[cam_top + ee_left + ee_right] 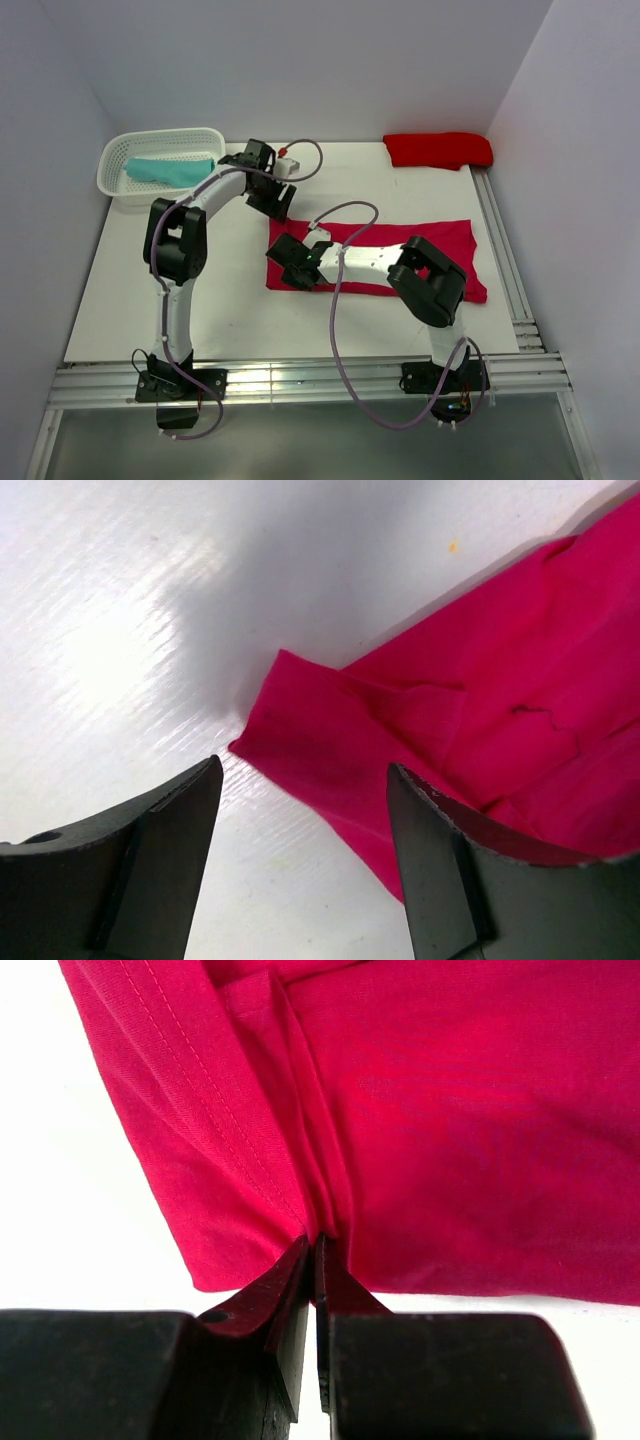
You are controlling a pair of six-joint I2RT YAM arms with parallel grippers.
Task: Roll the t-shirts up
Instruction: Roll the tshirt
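While right gripper pinches crimson t-shirt | scarlet t-shirt: 1 | teal t-shirt: 1

Open table left of crimson t-shirt

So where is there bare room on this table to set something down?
Bare table left of the left arm, near side of the basket; also a band between the crimson t-shirt and the scarlet t-shirt. Crowded mid-table: right gripper shut on the crimson t-shirt's edge, left gripper open just beyond it.
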